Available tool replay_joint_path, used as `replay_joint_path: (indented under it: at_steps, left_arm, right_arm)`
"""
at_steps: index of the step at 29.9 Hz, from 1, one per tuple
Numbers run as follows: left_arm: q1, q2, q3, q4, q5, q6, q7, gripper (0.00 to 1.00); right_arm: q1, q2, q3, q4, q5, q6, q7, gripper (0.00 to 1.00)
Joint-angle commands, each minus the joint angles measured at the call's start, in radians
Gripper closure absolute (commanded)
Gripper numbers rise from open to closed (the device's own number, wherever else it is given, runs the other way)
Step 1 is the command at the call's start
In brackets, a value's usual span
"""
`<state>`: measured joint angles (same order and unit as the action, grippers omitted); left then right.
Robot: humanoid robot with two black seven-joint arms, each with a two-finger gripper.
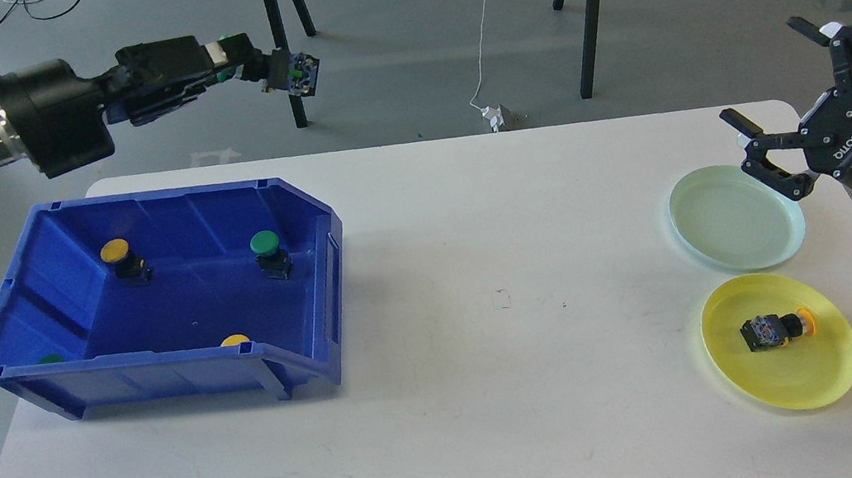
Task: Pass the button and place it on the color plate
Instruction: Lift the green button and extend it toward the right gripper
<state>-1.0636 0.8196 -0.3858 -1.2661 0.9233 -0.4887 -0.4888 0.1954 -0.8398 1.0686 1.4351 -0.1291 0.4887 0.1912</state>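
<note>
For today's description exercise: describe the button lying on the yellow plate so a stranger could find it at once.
Start at the white table and go to its right end, where two plates sit. On the nearer one, the yellow plate, lies a button tipped on its side. It is the only button on a plate; the pale green plate holds none.

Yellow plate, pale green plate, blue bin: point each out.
yellow plate (816, 376), head view, bare inner surface near the right rim
pale green plate (731, 217), head view, bare centre
blue bin (161, 369), head view, front wall
</note>
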Motion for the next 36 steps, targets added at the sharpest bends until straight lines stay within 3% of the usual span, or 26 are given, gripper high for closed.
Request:
replay_joint_path:
  at_steps: [1,7,12,18,36]
  left_arm:
    - [0.010,-0.189,0.004,0.086,-0.050,0.000,0.000,0.93]
    - [0.071,-0.367,0.007,0.214,-0.058,0.000,0.000,0.93]
    - [0.073,-0.381,0.004,0.234,-0.078,0.000,0.000,0.93]
    - [0.067,-0.387,0.004,0.261,-0.081,0.000,0.000,0.93]
    - [0.063,-0.392,0.004,0.278,-0.086,0.000,0.000,0.93]
  right_arm:
    - [0.007,0.036,0.010,0.005,-0.127,0.000,0.007,0.02]
    - [0.100,0.056,-0.031,0.018,-0.199,0.000,0.016,0.02]
    - [0.289,0.080,-0.235,0.010,-0.308,-0.053,0.080,0.02]
    - [0.496,0.194,-0.466,-0.051,-0.366,-0.124,0.112,0.02]
    - [0.579,0.436,-0.489,-0.222,-0.351,-0.133,0.119,0.03]
